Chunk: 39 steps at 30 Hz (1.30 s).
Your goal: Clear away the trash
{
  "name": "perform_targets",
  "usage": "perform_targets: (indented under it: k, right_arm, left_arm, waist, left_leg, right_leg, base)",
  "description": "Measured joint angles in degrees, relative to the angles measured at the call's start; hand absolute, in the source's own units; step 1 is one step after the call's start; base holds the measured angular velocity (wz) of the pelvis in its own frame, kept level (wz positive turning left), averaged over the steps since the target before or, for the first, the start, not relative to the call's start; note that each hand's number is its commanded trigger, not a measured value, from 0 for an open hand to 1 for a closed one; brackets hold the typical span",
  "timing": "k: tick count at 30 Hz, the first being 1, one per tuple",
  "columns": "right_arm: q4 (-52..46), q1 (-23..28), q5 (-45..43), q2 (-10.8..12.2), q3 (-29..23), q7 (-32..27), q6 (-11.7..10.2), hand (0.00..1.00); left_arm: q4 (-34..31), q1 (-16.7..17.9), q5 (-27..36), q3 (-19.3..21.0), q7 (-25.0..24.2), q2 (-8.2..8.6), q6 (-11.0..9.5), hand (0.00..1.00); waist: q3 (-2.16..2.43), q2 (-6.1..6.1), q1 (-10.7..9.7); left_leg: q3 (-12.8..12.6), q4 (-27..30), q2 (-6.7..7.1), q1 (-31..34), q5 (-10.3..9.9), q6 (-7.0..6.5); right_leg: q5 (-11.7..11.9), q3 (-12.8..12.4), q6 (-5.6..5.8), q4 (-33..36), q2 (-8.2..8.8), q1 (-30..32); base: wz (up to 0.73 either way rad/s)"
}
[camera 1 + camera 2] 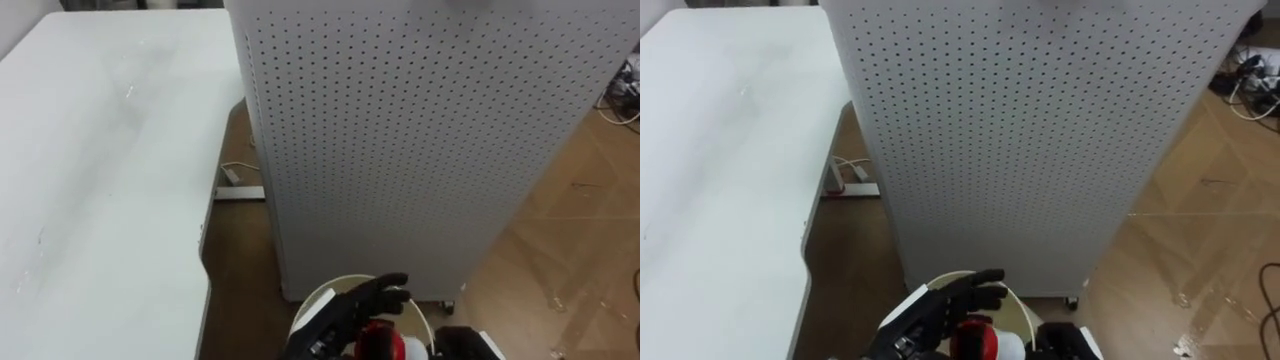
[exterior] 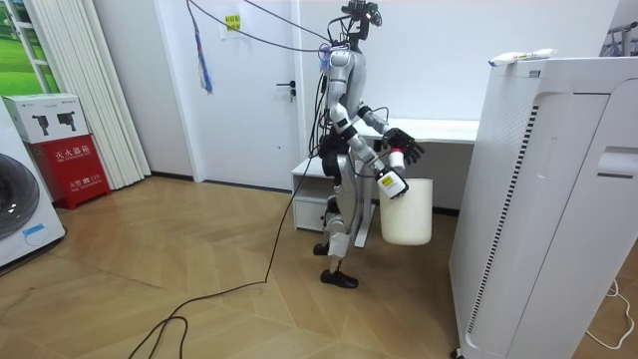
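Observation:
A red and white bottle (image 1: pixel 380 340) (image 2: pixel 392 183) hangs just over the mouth of a white bin (image 1: pixel 312 300) (image 2: pixel 407 214). My right hand (image 2: pixel 385 172) (image 1: pixel 462 346) is shut on the bin's rim, low at the bottom edge of the eye views. My left hand (image 1: pixel 372 296) (image 2: pixel 404 148) (image 1: pixel 965 295) is raised a little higher above the bin's rim (image 1: pixel 1020 312), fingers spread and letting go of the bottle. In the room view I stand facing the room view's right, with the bin right in front of me.
A tall white perforated cabinet (image 1: pixel 420 140) (image 2: pixel 543 199) stands directly ahead. A white desk (image 1: pixel 100 170) is on my left, with a power strip (image 1: pixel 232 174) on the wooden floor below it. Open floor (image 1: pixel 570 250) lies to my right.

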State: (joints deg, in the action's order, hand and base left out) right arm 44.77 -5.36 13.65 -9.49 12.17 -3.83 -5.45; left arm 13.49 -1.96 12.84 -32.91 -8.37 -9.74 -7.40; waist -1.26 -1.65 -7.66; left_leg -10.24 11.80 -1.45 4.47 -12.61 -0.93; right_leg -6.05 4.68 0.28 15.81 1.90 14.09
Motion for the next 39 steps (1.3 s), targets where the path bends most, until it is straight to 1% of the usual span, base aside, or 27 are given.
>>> perform_targets:
  k: [4, 11, 15, 18, 22, 24, 26, 27, 28, 30, 33, 36, 38, 39]
  right_arm:
    - [-0.01, -0.11, 1.67, -0.05, 0.0, -0.58, 0.0, 1.0]
    - [1.81, 0.05, 1.74, -0.14, 0.37, -0.56, 0.11, 1.0]
    - [1.82, 0.16, 2.41, -0.84, 0.04, -1.11, 0.1, 1.0]
    - [1.82, 0.23, 2.51, -0.72, 0.08, -1.08, 0.1, 1.0]
    - [1.73, 0.52, 3.06, -0.68, 0.07, -1.38, 0.1, 1.0]
    - [1.73, 0.53, 4.0, -0.68, 0.07, -1.8, 0.1, 1.0]
    - [1.73, 0.54, 4.56, -0.68, 0.07, -2.47, 0.09, 1.0]
    - [1.73, 0.57, 4.56, -0.74, 0.05, -2.65, 0.03, 1.0]
    - [1.72, 0.73, 4.57, -0.87, 0.05, -2.74, -0.12, 1.0]
    - [1.69, 0.88, 4.61, -0.85, 0.05, -2.86, -0.4, 1.0]
    - [0.14, 2.25, 4.31, -0.86, -0.52, -3.04, -0.83, 1.0]
    - [-1.77, 3.35, 4.32, -0.16, -2.12, -3.02, -0.82, 1.0]
    - [-2.58, 4.06, 4.39, -0.07, -2.3, -3.04, -0.9, 1.0]
    - [-2.69, 4.08, 4.36, -0.04, -2.28, -2.95, -0.9, 1.0]
  left_arm:
    - [-0.01, -0.01, 0.01, -0.01, -0.3, 0.16, 0.0, 0.0]
    - [-0.03, 0.01, -0.01, -0.06, -1.1, 0.12, 0.13, 0.0]
    - [-0.02, 0.01, 0.02, -0.13, -1.09, 0.04, 0.13, 0.0]
    - [-0.02, 0.01, 0.03, -0.13, -1.09, 0.05, 0.12, 0.0]
    - [-0.17, -0.05, -0.46, 0.07, -0.94, 0.05, 0.12, 0.0]
    - [-1.01, -0.2, -2.15, 0.18, -0.73, -0.02, 0.14, 0.0]
    - [-3.54, -0.32, -4.0, 0.53, -0.53, -0.14, 0.13, 0.0]
    - [-5.3, -0.51, -5.3, 1.19, -0.42, 0.0, -0.08, 0.0]
    - [-6.02, -1.27, -6.76, 1.41, 0.27, 0.08, -0.79, 0.0]
    - [-6.43, -1.99, -9.01, 1.85, 1.3, 0.06, -1.55, 0.0]
    - [-7.76, -2.05, -14.45, 2.64, 3.13, 0.09, -1.69, 0.0]
    - [-8.09, -2.03, -18.86, 3.8, 5.14, 0.06, -1.73, 0.0]
    - [-8.92, -1.99, -21.38, 4.28, 6.88, -0.11, -1.73, 0.0]
    - [-9.68, -2.0, -22.69, 5.2, 8.01, -0.1, -1.96, 0.0]
  waist:
    - [0.03, -0.04, -0.08]
    - [0.05, -0.08, -0.13]
    - [0.06, 0.01, -0.86]
    - [0.01, 0.1, -1.57]
    - [0.06, 0.41, -1.6]
    - [0.08, 0.4, -1.56]
    - [0.11, 0.46, -1.55]
    - [0.13, 0.48, -1.59]
    - [0.13, 0.48, -1.55]
    - [0.13, 0.48, -1.6]
    - [0.15, 0.45, -2.31]
    - [0.17, 0.48, -2.96]
    - [0.17, 0.58, -2.7]
    - [0.19, 0.68, -2.07]
  left_leg:
    - [-0.58, 0.11, 0.03, 0.18, 0.02, -0.03]
    - [-0.65, 0.75, 0.08, 0.62, 0.03, -0.05]
    - [-0.82, 0.39, 0.07, -0.49, 0.03, -0.05]
    - [-0.98, -0.12, 0.07, -1.86, 0.04, -0.06]
    - [-1.84, -0.06, 0.11, -2.13, 0.03, -0.06]
    - [-1.91, -0.05, 0.13, -2.15, 0.03, -0.06]
    - [-1.9, -0.06, 0.14, -2.21, 0.04, -0.06]
    - [-1.92, -0.06, 0.14, -2.28, 0.04, -0.06]
    - [-2.03, -0.06, 0.13, -2.46, 0.04, -0.06]
    - [-2.21, -0.14, 0.11, -2.93, 0.04, -0.06]
    - [-2.28, -0.18, 0.09, -3.13, 0.03, -0.06]
    - [-2.3, -0.22, 0.22, -3.31, 0.03, -0.07]
    - [-3.35, -0.35, 0.22, -3.86, 0.03, -0.07]
    - [-4.74, -0.38, 0.24, -4.28, 0.03, -0.07]
  right_leg:
    - [0.0, 0.0, -0.01, 0.24, 0.11, 0.38]
    - [-0.01, 0.03, -0.06, 0.84, 0.25, 0.92]
    - [-0.03, 0.0, -0.08, 0.73, 0.2, 0.03]
    - [-0.09, -0.23, -0.1, 0.62, 0.07, -1.0]
    - [-0.05, -1.1, -0.03, 0.81, -0.01, -0.89]
    - [0.02, -1.39, 0.06, 0.73, -0.08, -0.89]
    - [0.08, -1.47, 0.06, 0.75, -0.1, -0.91]
    - [0.11, -1.54, 0.06, 0.74, -0.1, -0.93]
    - [0.12, -1.58, 0.06, 0.73, -0.11, -1.06]
    - [0.14, -1.75, 0.04, 0.63, -0.15, -1.45]
    - [0.27, -1.67, 0.08, 0.01, -0.2, -1.97]
    - [0.31, -1.71, 0.14, 0.16, -0.16, -1.93]
    - [0.31, -1.93, 0.13, 0.67, -0.2, -1.8]
    - [0.32, -1.77, 0.09, 1.23, -0.14, -1.39]
  base:
    - [-0.05]
    - [0.0]
    - [-0.03]
    - [-0.04]
    - [-0.09]
    - [0.0]
    - [0.0]
    - [-0.03]
    - [-0.05]
    - [-0.09]
    - [-0.01]
    - [-0.03]
    - [-0.24]
    - [-0.43]
